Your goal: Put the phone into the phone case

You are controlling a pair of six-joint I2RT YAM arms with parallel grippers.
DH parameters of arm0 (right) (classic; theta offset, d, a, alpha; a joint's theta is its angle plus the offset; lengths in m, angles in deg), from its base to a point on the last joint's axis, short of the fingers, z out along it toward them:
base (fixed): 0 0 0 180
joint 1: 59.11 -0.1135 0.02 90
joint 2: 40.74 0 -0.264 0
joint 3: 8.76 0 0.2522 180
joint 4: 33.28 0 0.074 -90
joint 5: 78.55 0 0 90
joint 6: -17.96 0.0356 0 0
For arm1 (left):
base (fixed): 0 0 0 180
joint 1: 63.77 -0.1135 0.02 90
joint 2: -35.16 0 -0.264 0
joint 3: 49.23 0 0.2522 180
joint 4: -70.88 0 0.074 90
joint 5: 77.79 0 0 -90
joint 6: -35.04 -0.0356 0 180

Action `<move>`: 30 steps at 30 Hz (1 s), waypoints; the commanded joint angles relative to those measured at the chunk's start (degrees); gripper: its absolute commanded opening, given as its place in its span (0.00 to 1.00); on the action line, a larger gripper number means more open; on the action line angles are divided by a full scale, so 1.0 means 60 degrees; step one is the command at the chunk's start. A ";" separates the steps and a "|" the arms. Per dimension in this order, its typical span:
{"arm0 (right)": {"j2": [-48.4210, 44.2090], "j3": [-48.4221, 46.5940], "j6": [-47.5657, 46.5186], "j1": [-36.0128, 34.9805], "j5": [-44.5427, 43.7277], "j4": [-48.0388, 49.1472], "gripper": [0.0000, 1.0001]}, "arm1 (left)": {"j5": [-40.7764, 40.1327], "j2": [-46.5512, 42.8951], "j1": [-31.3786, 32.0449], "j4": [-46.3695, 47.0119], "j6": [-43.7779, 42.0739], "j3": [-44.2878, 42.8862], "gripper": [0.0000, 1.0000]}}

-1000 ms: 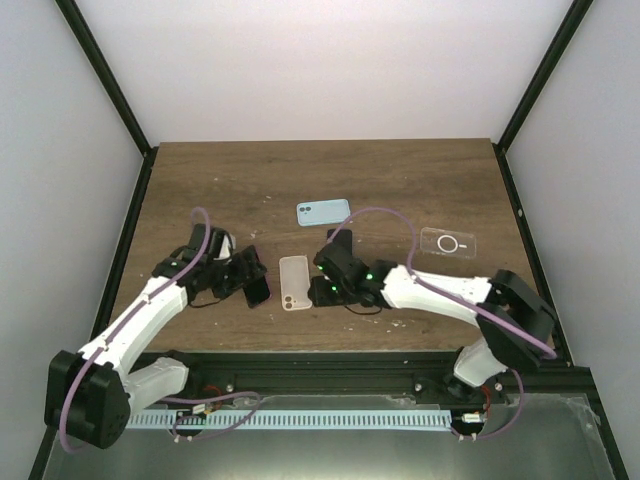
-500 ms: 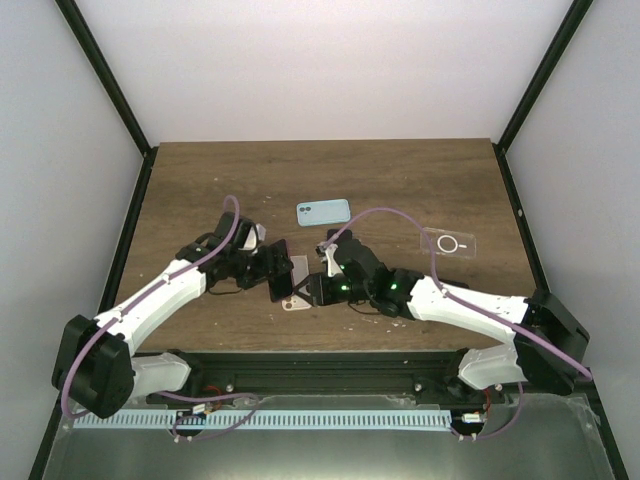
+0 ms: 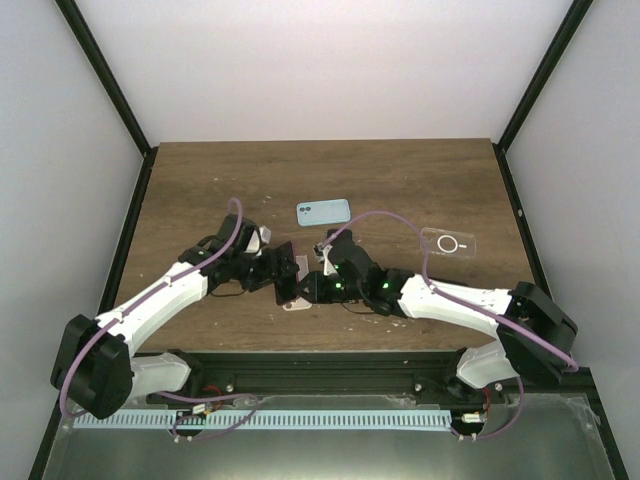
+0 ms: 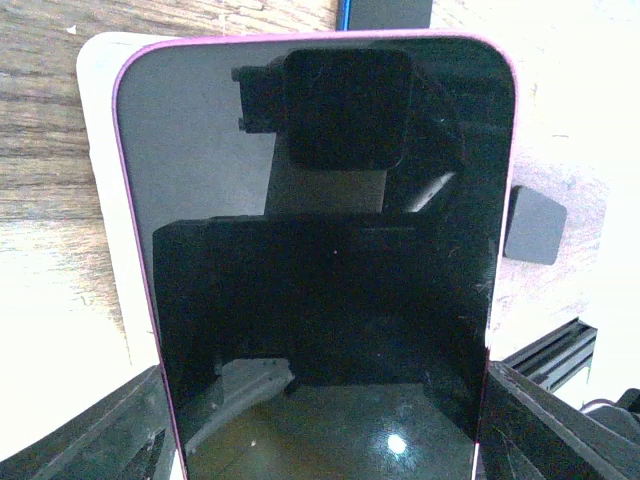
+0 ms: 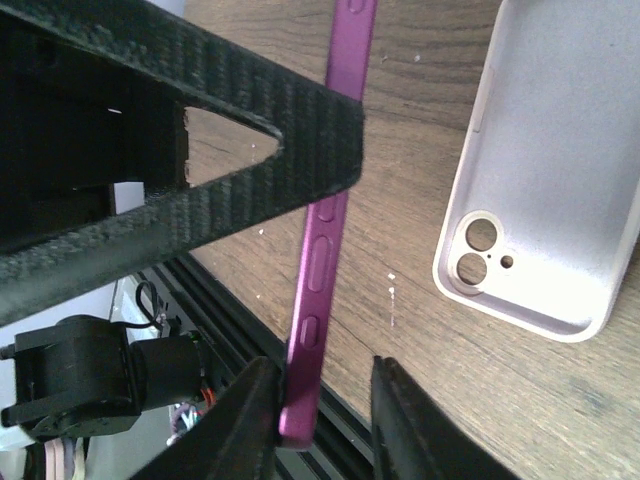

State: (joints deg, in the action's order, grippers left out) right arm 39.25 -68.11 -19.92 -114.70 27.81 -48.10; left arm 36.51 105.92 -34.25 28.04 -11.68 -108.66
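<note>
My left gripper (image 3: 280, 270) is shut across the width of a purple-edged phone (image 3: 284, 265) and holds it on edge over the pale phone case (image 3: 293, 305). In the left wrist view the phone's dark screen (image 4: 320, 250) fills the frame, with the case (image 4: 100, 150) behind it. My right gripper (image 3: 308, 288) straddles the phone's lower corner. In the right wrist view the purple edge (image 5: 325, 250) rests against the left finger (image 5: 250, 420), and a gap separates it from the right finger (image 5: 400, 420). The empty case (image 5: 560, 170) lies open side up on the wood.
A light blue phone (image 3: 323, 211) lies flat behind the arms at mid table. A clear case with a ring (image 3: 448, 242) lies at the right. The table's black front rail (image 5: 210, 300) runs well in front of the held phone.
The left arm has carried the phone rightward to the case. The right gripper has moved left to the phone's lower end and its jaws have narrowed around it.
</note>
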 commanded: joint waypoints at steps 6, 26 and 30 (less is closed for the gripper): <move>-0.0026 0.0127 0.0215 0.0052 -0.0036 0.0706 0.04 | 0.0373 -0.0077 0.0044 0.0457 -0.0129 0.0002 0.52; 0.0475 0.0726 0.0724 0.0407 -0.0387 0.0962 0.01 | 0.0612 0.0896 -0.0014 -0.0167 -0.0903 -0.0726 0.99; 0.0597 0.0712 0.0721 0.0588 -0.0181 0.1168 0.01 | 0.0410 0.0775 -0.0498 -0.0123 -0.0942 -0.0399 0.91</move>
State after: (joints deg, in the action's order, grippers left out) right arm 42.44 -62.97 -15.70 -112.32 26.25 -45.61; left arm 39.33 111.16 -34.66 27.80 -15.87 -111.70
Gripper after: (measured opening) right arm 0.076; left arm 0.945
